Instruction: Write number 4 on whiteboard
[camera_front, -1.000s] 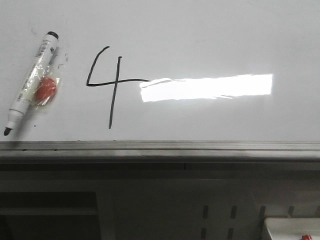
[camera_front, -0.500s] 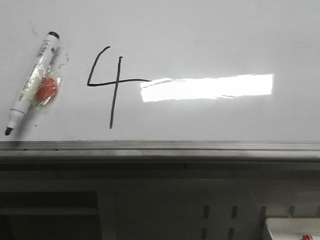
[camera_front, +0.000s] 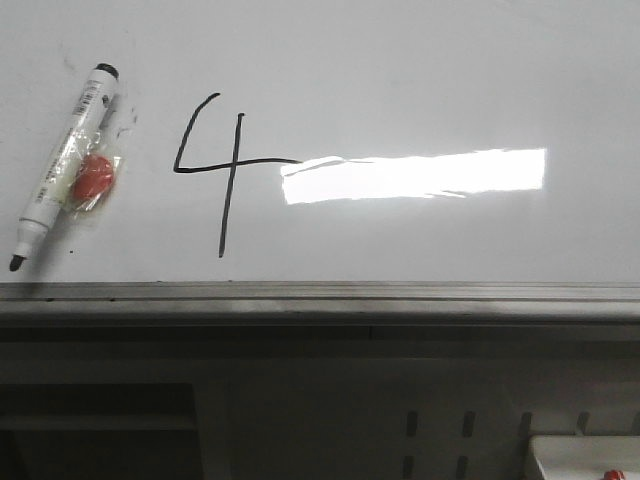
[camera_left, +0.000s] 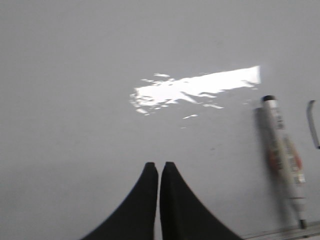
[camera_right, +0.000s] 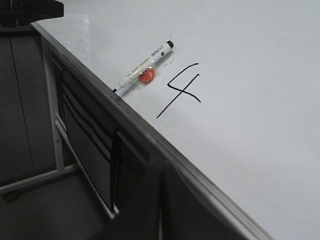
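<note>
Lying at the far left of the whiteboard (camera_front: 400, 60) is 1 marker (camera_front: 62, 165), white barrel, black cap end pointing away from the grey edge rail (camera_front: 320, 293), uncapped black tip nearly touching that rail. Printed label on the barrel is showing but too small to read. 1 red blob (camera_front: 92, 180) in clear wrap is sitting against the barrel's right side. Just right of it, the number 4 (camera_front: 222, 170) is showing as the only readable writing: thin black strokes, open top, long vertical stroke ending short of the rail. Its crossbar is running right into 1 bright rectangular light patch (camera_front: 415, 175).

Board right of the glare is lying bare; so is the strip above the digit. Faint smudges are sitting near the marker cap.

Left gripper (camera_left: 159, 167) is hovering over bare board, black fingers pressed together, nothing between them, marker off to one side. Right gripper (camera_right: 161, 200) is hanging off the board past the rail, dark fingers looking together but blurred, holding nothing.
</note>
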